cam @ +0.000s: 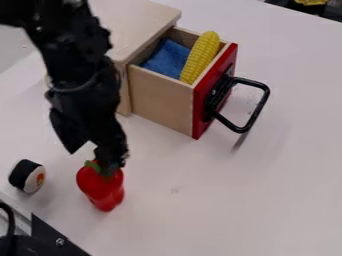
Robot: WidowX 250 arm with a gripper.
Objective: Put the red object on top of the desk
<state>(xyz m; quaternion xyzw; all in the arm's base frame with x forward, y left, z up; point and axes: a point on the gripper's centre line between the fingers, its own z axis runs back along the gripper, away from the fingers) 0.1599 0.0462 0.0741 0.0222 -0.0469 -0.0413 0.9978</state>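
On the left side of the table [267, 200], the black pincer [93, 160] hangs down just over the red pepper [100, 185]. The pincer is partly open: its two fingers stand apart, and between them one can see some white surface. It has hold of nothing; one finger is in front of the top of the pepper, and I cannot tell if they touch. The pepper is on the table, with its green stem upward, well apart from the wooden cabinet [137, 22]. The drawer [160, 102] of this cabinet is pulled out, and it has a red front [207, 107] and a black handle [259, 107]. Inside the drawer, a yellow corn [200, 57] leans beside a blue cloth [168, 59]. To the left of the pepper lies a sushi roll [28, 176], black and white.
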